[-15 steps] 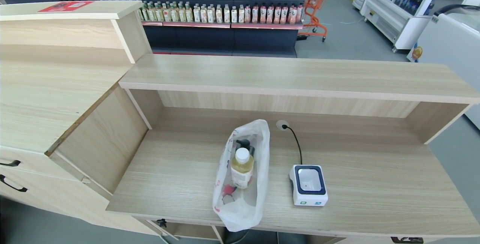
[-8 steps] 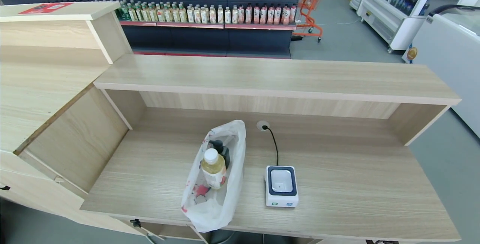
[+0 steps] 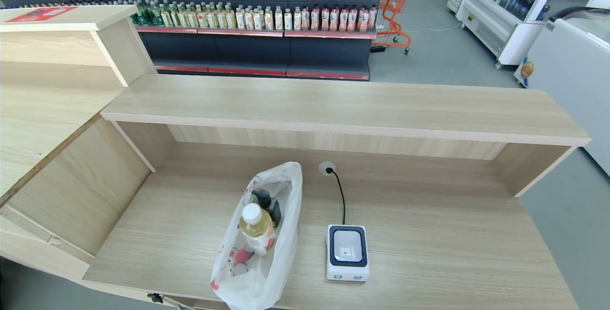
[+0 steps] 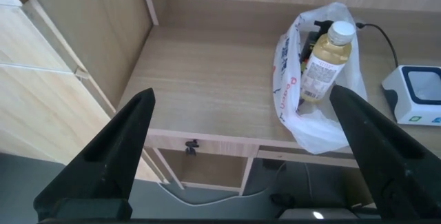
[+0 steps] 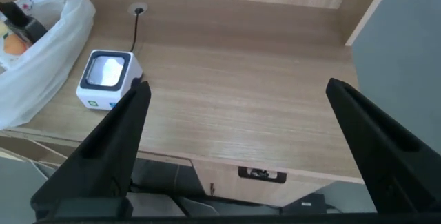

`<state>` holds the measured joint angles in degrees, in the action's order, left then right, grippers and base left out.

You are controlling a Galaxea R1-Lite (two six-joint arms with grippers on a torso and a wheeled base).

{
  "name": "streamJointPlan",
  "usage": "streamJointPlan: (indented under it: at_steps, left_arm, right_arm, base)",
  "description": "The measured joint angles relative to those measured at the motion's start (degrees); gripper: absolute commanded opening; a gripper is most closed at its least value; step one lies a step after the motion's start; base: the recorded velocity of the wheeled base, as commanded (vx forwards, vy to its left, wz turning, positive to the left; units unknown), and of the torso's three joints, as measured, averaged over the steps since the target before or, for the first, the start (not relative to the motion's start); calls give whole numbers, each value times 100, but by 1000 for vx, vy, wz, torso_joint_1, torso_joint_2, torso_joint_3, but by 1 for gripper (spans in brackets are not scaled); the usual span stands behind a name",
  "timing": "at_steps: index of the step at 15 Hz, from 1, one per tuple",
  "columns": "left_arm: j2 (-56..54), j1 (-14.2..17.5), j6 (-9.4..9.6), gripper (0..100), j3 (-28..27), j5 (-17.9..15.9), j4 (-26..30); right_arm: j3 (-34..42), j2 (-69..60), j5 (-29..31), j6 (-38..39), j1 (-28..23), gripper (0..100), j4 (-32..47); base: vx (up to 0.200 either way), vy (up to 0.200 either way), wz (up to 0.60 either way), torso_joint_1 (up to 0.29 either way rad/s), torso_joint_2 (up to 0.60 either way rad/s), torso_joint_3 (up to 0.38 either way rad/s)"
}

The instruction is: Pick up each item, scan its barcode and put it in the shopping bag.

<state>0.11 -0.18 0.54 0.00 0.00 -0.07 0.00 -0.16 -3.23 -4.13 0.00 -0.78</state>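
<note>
A white plastic shopping bag (image 3: 281, 205) lies open on the wooden desk (image 3: 429, 238). Inside it stand a yellow drink bottle (image 3: 256, 226) with a white cap and a dark bottle (image 3: 268, 203) behind it. To the bag's right sits the white barcode scanner (image 3: 347, 252). My left gripper (image 4: 241, 158) hangs open and empty off the desk's front edge, short of the bag (image 4: 289, 79) and yellow bottle (image 4: 324, 58). My right gripper (image 5: 238, 155) is open and empty too, off the front edge, with the scanner (image 5: 105, 79) and the bag (image 5: 41, 58) beyond it.
A black cable (image 3: 339, 195) runs from the scanner to a hole at the desk's back. A raised counter ledge (image 3: 333, 105) overhangs the back, and a wooden side wall (image 3: 71, 191) closes the left. Drawers (image 4: 200, 165) sit under the front edge. The desk right of the scanner is bare.
The head camera has moved, so the whole picture has shifted left and down. The bag, bottles and scanner keep their places relative to one another.
</note>
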Motion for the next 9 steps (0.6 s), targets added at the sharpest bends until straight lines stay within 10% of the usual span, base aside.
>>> streamJointPlan:
  at_steps: [9]
  left_arm:
    - [0, 2, -2, 100, 0, 0, 0]
  right_arm:
    - [-2, 5, -7, 39, 0, 0, 5]
  base:
    - [0, 0, 0, 0, 0, 0]
